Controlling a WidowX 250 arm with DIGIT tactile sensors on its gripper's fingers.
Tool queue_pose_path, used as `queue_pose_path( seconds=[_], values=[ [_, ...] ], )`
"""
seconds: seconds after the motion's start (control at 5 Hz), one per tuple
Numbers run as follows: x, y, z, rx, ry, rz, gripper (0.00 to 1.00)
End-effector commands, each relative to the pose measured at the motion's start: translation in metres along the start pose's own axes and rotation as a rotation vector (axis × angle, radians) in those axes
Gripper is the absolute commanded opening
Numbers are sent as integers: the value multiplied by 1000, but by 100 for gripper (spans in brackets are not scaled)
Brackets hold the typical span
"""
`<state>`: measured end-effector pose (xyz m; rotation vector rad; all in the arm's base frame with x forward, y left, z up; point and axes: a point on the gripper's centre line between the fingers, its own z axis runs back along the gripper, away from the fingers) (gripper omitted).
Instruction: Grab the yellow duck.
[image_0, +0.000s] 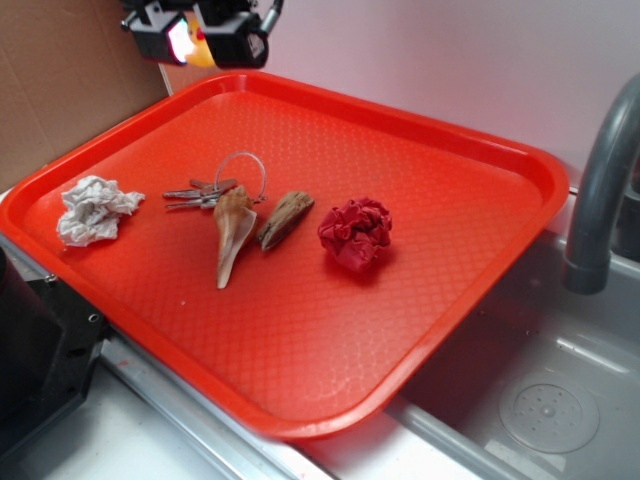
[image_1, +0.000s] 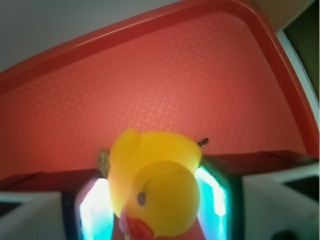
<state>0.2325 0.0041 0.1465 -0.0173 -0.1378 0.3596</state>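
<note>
The yellow duck (image_1: 157, 185) fills the bottom of the wrist view, its round head and red-orange beak toward the camera. It sits between the two lit fingers (image_1: 94, 212) of my gripper (image_1: 155, 200), which is shut on it. In the exterior view the gripper (image_0: 202, 40) hangs high above the tray's far left corner, and a sliver of the yellow duck (image_0: 201, 48) shows between the black fingers.
On the orange tray (image_0: 480, 250) lie a crumpled white tissue (image_0: 92, 209), keys on a ring (image_0: 210, 190), a tan spiral seashell (image_0: 233, 230), a brown piece of wood (image_0: 286, 218) and a red cloth ball (image_0: 356, 233). A grey faucet (image_0: 600, 180) and sink (image_0: 540, 400) stand right.
</note>
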Motion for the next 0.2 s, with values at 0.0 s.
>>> queue_pose_path(
  seconds=[0.0],
  values=[
    [15, 18, 7, -17, -41, 29, 0]
  ],
)
